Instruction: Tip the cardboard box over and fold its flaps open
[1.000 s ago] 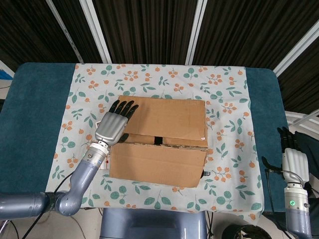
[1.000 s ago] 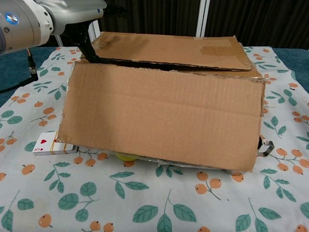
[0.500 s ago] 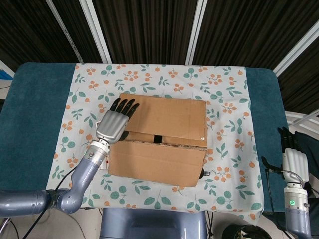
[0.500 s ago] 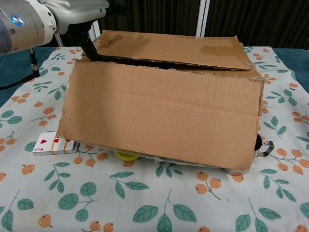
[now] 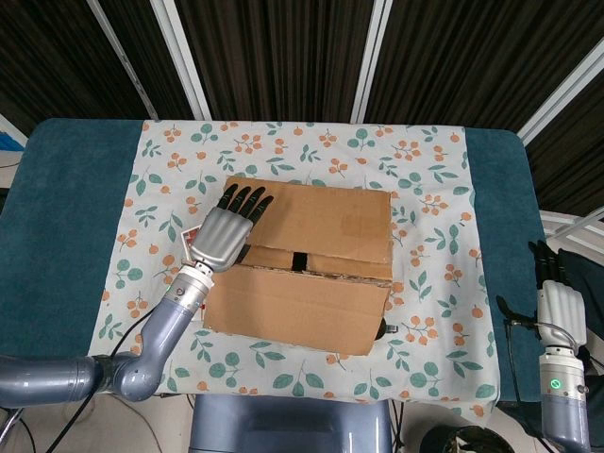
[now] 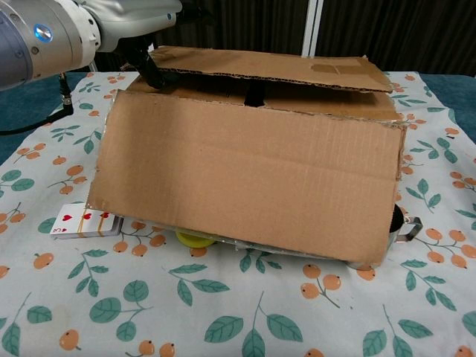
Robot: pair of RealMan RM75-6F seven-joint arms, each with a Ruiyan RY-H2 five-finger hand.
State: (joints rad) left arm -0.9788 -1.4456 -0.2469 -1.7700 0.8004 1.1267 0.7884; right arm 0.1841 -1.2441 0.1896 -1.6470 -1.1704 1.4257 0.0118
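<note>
Worktop (image 5: pixel 75 208): teal surface under both robot hands, its middle covered by a white tablecloth (image 5: pixel 311 142) printed with leaves and orange fruit.
Cardboard box (image 5: pixel 311 269): lies on the tablecloth, immediately right of the left robot hand; near flap (image 6: pixel 245 178) slopes down toward the chest camera, far flap (image 6: pixel 268 67) is raised above it.
Left robot hand (image 5: pixel 226 231): fingers straight and close together, held above the left end of the far flap, holding nothing.
Right robot hand (image 5: pixel 559 307): off the worktop's right edge, well apart from the box, fingers extended and empty.
Playing cards (image 6: pixel 82 222): small stack with red hearts, below the left robot hand, peeking from under the near flap's left corner.
Yellow object (image 6: pixel 195 238): partly hidden under the near flap's lower edge.
</note>
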